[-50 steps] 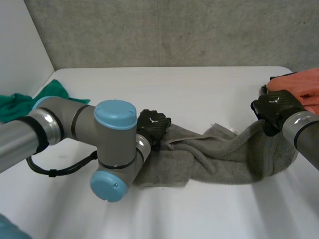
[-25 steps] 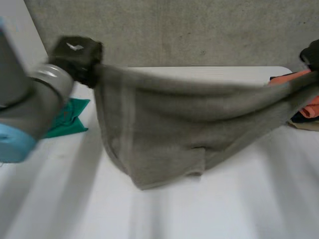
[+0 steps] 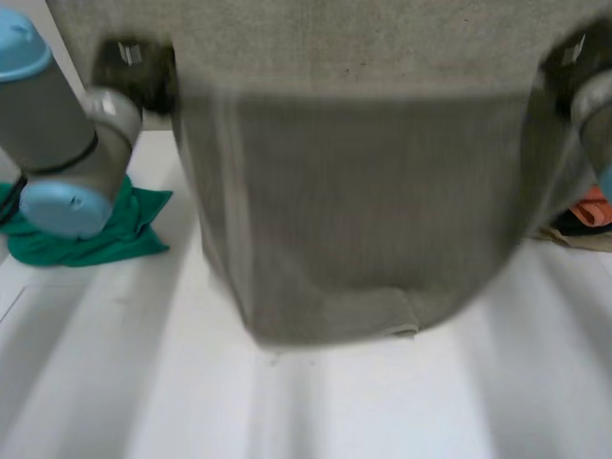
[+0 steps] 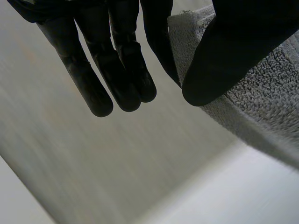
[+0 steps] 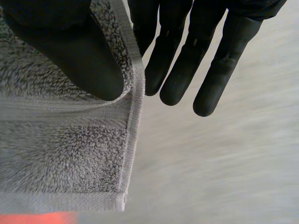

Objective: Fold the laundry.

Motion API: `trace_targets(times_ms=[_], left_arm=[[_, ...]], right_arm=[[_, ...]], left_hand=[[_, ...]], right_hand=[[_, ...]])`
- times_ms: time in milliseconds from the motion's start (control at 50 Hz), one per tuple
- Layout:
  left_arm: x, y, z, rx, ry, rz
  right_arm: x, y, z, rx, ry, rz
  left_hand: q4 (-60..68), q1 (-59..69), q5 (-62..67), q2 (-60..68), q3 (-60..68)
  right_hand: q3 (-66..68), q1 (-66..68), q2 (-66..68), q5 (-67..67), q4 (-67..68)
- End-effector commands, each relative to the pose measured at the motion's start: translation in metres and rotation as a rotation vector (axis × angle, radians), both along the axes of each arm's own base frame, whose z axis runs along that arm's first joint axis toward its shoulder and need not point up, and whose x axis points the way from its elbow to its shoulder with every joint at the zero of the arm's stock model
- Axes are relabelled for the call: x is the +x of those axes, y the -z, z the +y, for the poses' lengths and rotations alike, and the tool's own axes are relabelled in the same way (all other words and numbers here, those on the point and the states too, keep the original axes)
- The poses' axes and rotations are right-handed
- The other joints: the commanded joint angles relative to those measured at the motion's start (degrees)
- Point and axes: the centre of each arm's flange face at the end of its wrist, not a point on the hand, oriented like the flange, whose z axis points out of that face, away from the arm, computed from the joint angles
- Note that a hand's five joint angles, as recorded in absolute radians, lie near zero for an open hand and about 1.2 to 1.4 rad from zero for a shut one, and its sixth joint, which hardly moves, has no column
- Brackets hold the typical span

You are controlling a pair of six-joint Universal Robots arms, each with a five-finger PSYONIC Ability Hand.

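Both left robot hand (image 3: 134, 72) and right robot hand (image 3: 571, 57) pinch the towel (image 3: 354, 210), table (image 3: 382, 406) half-hidden.

Head camera looks down; both wrist cameras share its towel (image 3: 363, 210), close

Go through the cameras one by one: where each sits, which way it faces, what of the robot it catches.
Head view: between and behind the arms, looking down at the table; left arm and right arm flank the hanging grey towel.
Left wrist view: on the left wrist, along the palm; left hand pinches the towel's edge.
Right wrist view: likewise; right hand pinches its edge.
Shared: the towel.
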Motion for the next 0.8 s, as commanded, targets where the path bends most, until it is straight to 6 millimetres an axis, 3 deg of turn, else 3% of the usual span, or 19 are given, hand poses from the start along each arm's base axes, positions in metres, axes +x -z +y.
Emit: trace_targets(times_ms=[20, 120, 200, 220, 280, 340, 420, 440, 500, 520, 580, 640, 720, 780, 800], left_arm=[[-0.005, -0.094, -0.004, -0.562, 0.005, 0.215], [-0.001, -0.107, 0.003, -0.584, -0.007, 0.235], [0.003, -0.078, -0.003, -0.463, -0.012, 0.204], [0.006, -0.059, -0.005, -0.401, -0.010, 0.194], [0.015, -0.037, -0.003, -0.316, -0.009, 0.185], [0.021, -0.005, 0.004, -0.211, -0.005, 0.163], [0.022, 0.046, 0.018, -0.066, 0.036, 0.096], [0.023, 0.066, 0.024, -0.005, 0.052, 0.068], [0.027, 0.094, 0.034, 0.081, 0.067, 0.035], [0.029, 0.109, 0.041, 0.129, 0.077, 0.015], [0.032, 0.130, 0.053, 0.197, 0.086, -0.023], [0.038, 0.148, 0.066, 0.260, 0.076, -0.080], [0.051, 0.146, 0.074, 0.263, 0.042, -0.131], [0.060, 0.139, 0.075, 0.250, 0.018, -0.133], [0.062, 0.138, 0.076, 0.247, 0.015, -0.132]], right_arm=[[0.028, -0.093, 0.004, -0.642, -0.092, -0.251], [0.031, -0.107, 0.023, -0.709, -0.138, -0.279], [0.032, -0.092, 0.023, -0.652, -0.149, -0.279], [0.032, -0.080, 0.022, -0.606, -0.153, -0.262], [0.033, -0.058, 0.019, -0.522, -0.163, -0.236], [0.032, -0.022, 0.017, -0.387, -0.173, -0.197], [0.028, 0.033, 0.016, -0.200, -0.162, -0.159], [0.026, 0.061, 0.016, -0.117, -0.154, -0.141], [0.024, 0.105, 0.020, 0.018, -0.144, -0.112], [0.023, 0.129, 0.025, 0.098, -0.140, -0.096], [0.021, 0.161, 0.038, 0.217, -0.147, -0.076], [0.021, 0.173, 0.047, 0.273, -0.164, -0.076], [0.019, 0.183, 0.058, 0.346, -0.175, -0.147], [0.013, 0.184, 0.058, 0.393, -0.154, -0.301], [0.010, 0.183, 0.057, 0.406, -0.143, -0.347]], left_hand=[[11.24, 14.50, 14.02, 11.46, 11.66], [11.24, 14.50, 14.02, 11.46, 11.66], [11.24, 14.50, 14.02, 11.46, 11.66], [11.24, 14.50, 14.02, 11.46, 11.66], [11.24, 14.50, 14.02, 11.46, 11.66], [11.24, 14.50, 14.02, 11.46, 11.66], [11.24, 14.50, 14.02, 11.46, 11.66], [11.24, 14.50, 14.02, 11.46, 11.66], [11.24, 14.50, 14.02, 11.46, 11.66], [11.24, 14.50, 14.02, 11.46, 11.66], [11.24, 14.50, 14.02, 11.46, 11.66], [11.24, 14.50, 14.02, 11.46, 11.66], [11.24, 14.50, 14.02, 11.46, 11.66], [11.24, 14.50, 14.02, 11.46, 11.66], [11.24, 14.50, 14.02, 11.46, 11.66]], right_hand=[[11.62, 15.46, 12.48, 13.33, 11.35], [11.62, 15.46, 12.48, 13.33, 11.35], [11.62, 15.46, 12.48, 13.33, 11.35], [11.62, 15.46, 12.48, 13.33, 11.35], [11.62, 15.46, 12.48, 13.33, 11.35], [11.62, 15.46, 12.48, 13.33, 11.35], [11.62, 15.46, 12.48, 13.33, 11.35], [11.62, 15.46, 12.48, 13.33, 11.35], [11.62, 15.46, 12.48, 13.33, 11.35], [11.62, 15.46, 12.48, 13.33, 11.35], [11.62, 15.46, 12.48, 13.33, 11.35], [11.62, 15.46, 12.48, 13.33, 11.35], [11.62, 15.46, 12.48, 13.33, 11.35], [-23.70, -19.87, -22.85, -22.00, -23.97], [-29.81, -25.97, -28.95, -28.10, -30.08]])
